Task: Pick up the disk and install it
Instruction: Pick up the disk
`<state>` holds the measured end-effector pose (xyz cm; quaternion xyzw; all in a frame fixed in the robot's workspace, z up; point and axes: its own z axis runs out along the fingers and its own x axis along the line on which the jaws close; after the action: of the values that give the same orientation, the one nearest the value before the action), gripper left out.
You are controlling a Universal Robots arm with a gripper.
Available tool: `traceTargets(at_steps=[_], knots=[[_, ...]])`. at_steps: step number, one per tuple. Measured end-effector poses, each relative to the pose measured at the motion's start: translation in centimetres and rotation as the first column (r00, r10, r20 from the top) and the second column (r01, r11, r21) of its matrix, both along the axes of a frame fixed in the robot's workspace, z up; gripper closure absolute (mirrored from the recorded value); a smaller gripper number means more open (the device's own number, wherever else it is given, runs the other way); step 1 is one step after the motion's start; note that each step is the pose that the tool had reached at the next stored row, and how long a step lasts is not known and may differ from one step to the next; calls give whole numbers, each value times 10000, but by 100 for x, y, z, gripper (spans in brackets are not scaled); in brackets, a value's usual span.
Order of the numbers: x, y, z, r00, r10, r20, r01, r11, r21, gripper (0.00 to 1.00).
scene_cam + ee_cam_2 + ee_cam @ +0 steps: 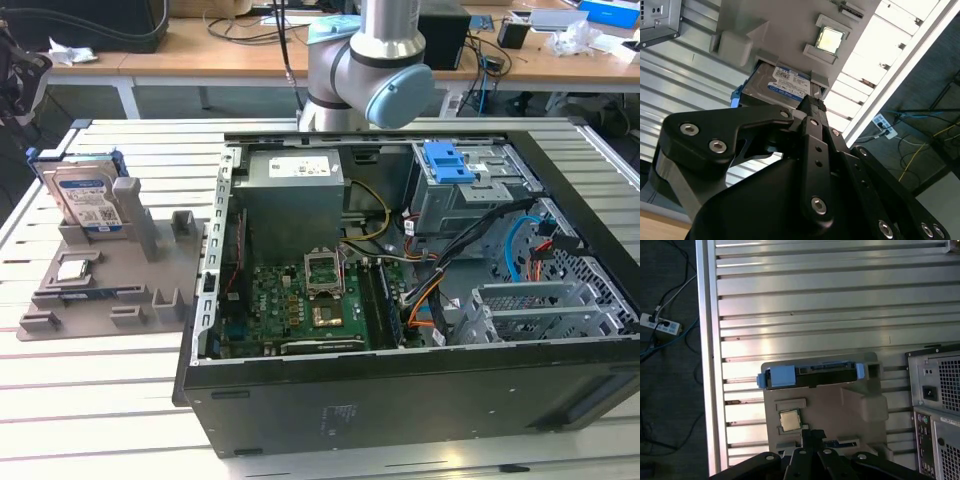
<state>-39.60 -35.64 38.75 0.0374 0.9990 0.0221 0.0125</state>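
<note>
Disk point(776, 84) label point(790, 83) faces second wrist view.

Disk point(787, 82) partly hidden behind end effector point(812, 107) in second wrist view, robot arm point(365, 70) cut off by exterior view's upper edge

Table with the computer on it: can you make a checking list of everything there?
Surface: slatted metal table.
Job's things: disk stands on edge in grey holder; open computer case beside it.
Clutter: processor chip in the holder; blue bracket inside the case.
End effector: above the holder, apart from the disk.
Cables: coloured wires inside the case.
Surroundings: desks behind; power strip on the floor.
</note>
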Motion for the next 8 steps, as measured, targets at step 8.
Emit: traceTargets(at_steps=[8], knots=[[0, 0, 0, 9825, 1864, 0, -1864, 9825, -1, 89]])
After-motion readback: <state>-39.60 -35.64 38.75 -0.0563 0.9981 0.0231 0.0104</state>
